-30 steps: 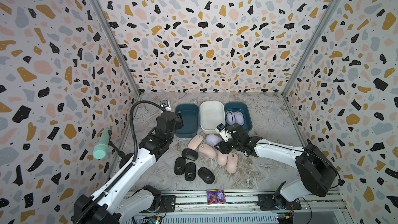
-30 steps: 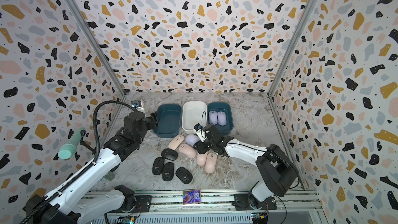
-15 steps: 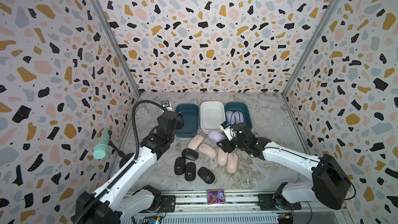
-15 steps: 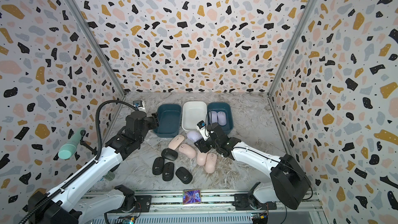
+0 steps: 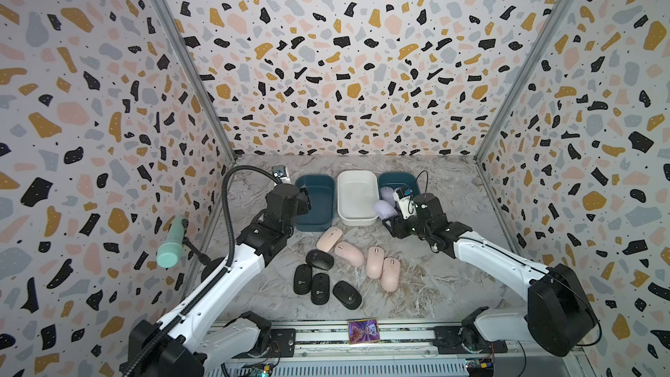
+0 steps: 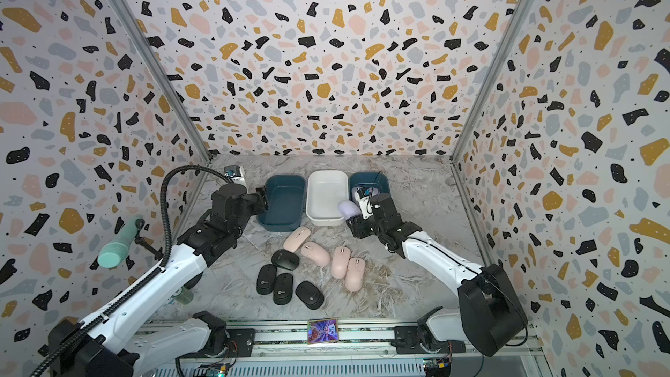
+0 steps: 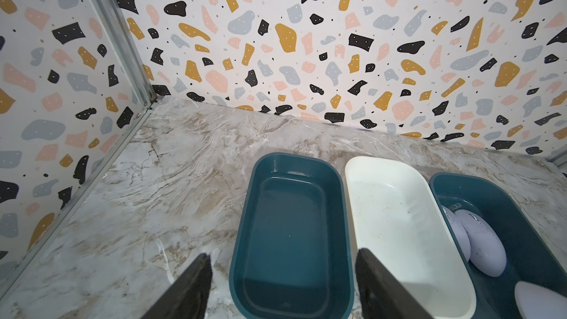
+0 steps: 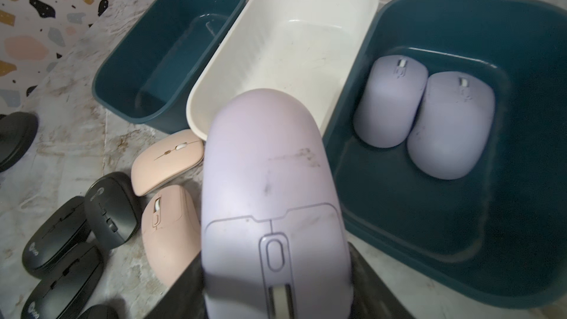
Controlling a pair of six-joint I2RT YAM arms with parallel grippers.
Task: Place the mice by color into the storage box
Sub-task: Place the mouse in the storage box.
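The left hand (image 7: pixel 283 256) hangs with its jaws spread and nothing between them, at the near end of the left teal bin (image 5: pixel 314 227). That bin, just ahead of and below this hand, is empty; I judge the hand is waiting there to serve it, probably with the dark mice.

Four black mice (image 5: pixel 320 288) lie on the surface (image 5: pixel 417 284), behind this hand and to its right; three sit in a loose row, and the fourth is just beyond them beside a pink one; none is binned.

Further right lie four pale pink mice (image 5: pixel 374 262) in two close pairs, between the two hands and behind both. The white bin (image 5: pixel 357 221) ahead of them holds nothing and looks reserved for them.

The right hand (image 5: pixel 391 217) is pinching a lilac mouse (image 8: pixel 270 179) by its button end, with the jaws pressed on its flanks and its rounded tail pointing forward. The mouse hangs clear of the surface, over the near rims where the white bin meets the right teal bin (image 8: pixel 521 271); held by its narrow sides, it should drop flat.

Ahead of this hand and to its right, two lilac mice (image 8: pixel 389 102) lie side by side on that bin's floor; the held one makes three. There are three bins in all; the move called for is a short carry forward and right over the free floor, then release.
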